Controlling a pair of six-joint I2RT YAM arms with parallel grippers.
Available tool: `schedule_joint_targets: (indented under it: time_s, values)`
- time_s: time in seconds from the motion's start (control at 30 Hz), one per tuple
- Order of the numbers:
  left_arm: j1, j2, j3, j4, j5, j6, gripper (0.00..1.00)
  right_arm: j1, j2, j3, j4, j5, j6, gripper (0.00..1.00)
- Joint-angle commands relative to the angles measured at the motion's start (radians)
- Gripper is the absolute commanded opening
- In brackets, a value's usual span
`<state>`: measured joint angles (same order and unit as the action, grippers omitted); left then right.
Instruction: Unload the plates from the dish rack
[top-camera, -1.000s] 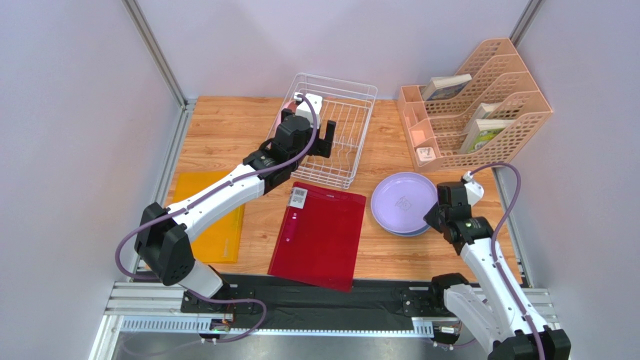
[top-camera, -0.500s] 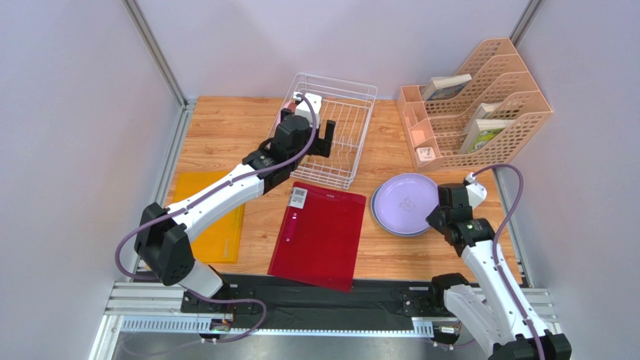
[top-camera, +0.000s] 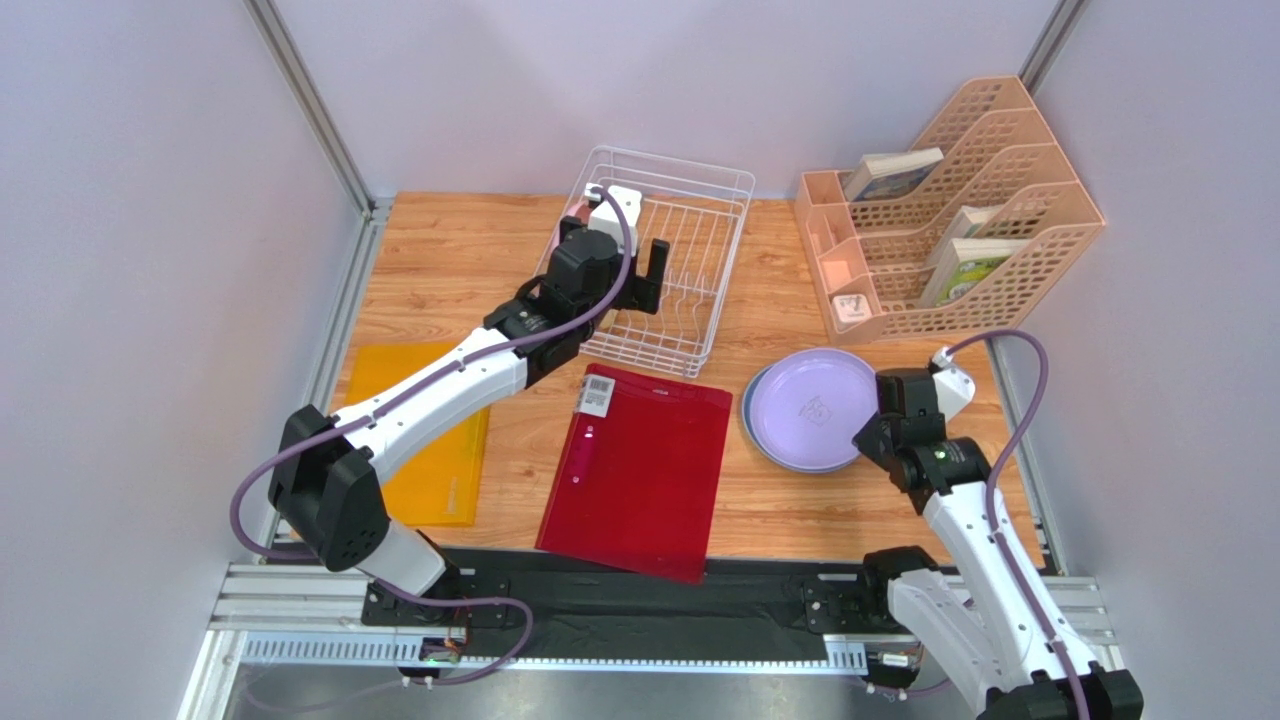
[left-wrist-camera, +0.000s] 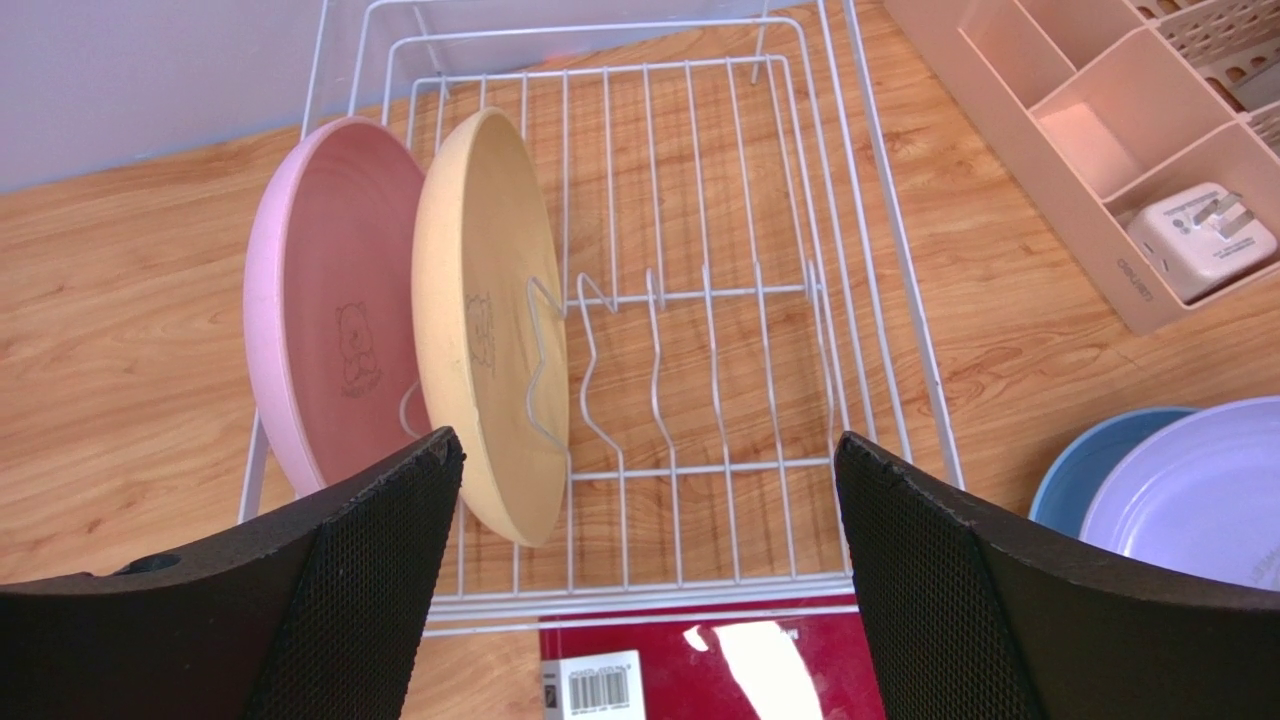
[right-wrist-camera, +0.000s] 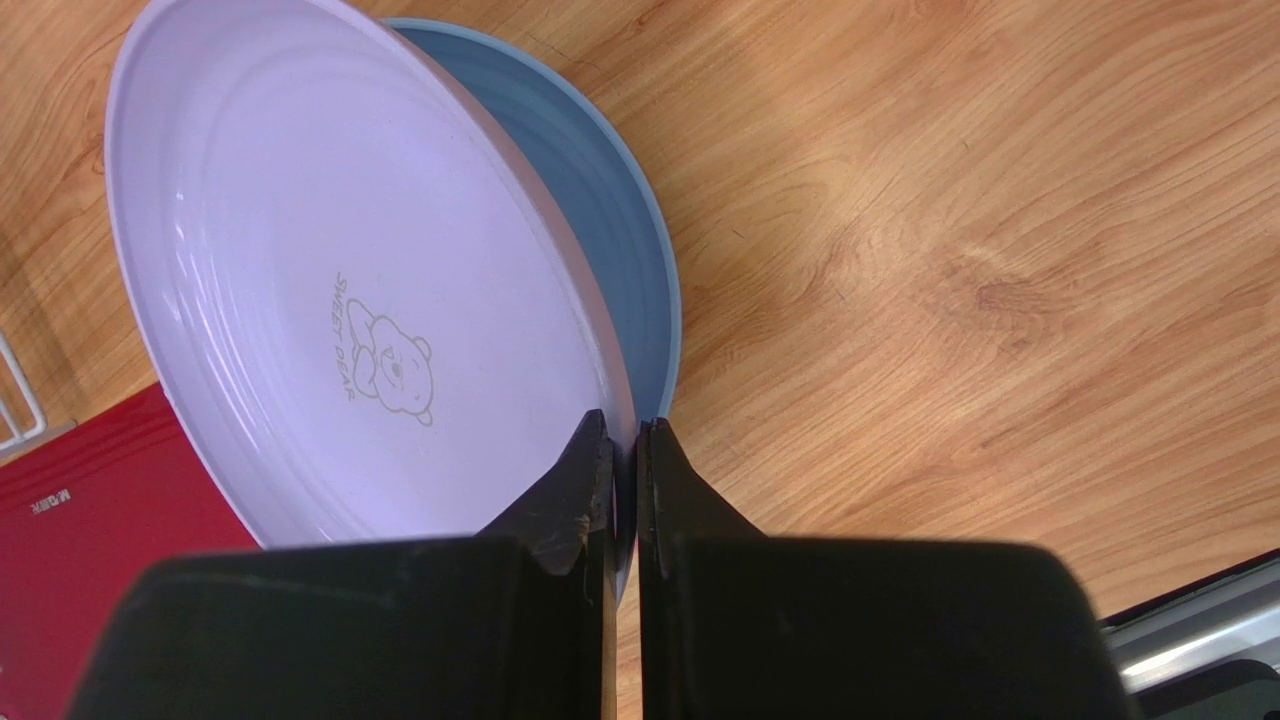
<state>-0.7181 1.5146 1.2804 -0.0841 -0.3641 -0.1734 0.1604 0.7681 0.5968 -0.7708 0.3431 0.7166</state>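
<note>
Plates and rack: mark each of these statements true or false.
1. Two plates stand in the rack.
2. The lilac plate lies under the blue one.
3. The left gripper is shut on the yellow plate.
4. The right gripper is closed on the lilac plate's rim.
1. True: the pink plate and the yellow plate stand on edge in the rack.
2. False: the lilac plate sits on top of the blue plate.
3. False: the left gripper is open and holds nothing.
4. True: the right gripper pinches that rim.
</note>
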Motion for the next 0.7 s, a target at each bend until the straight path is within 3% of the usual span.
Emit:
schedule_joint_targets:
  time_s: [0.0, 0.23, 0.47, 0.67]
  values:
    - [0.005, -0.048, -0.007, 0.026, 0.01, 0.009, 0.98, -0.004, -0.036, 0.001, -0.013, 0.025, 0.041, 0.0]
    - [0.005, -0.044, -0.009, 0.024, 0.011, 0.002, 0.98, -0.002, -0.073, -0.054, 0.008, -0.006, 0.083, 0.0]
    - [0.005, -0.031, 0.0, 0.02, 0.014, 0.0, 0.98, -0.004, 0.052, -0.025, 0.08, -0.042, 0.078, 0.0]
    - [0.003, -0.031, -0.001, 0.014, 0.011, 0.0, 0.98, -0.002, 0.106, -0.014, 0.134, -0.041, 0.057, 0.11]
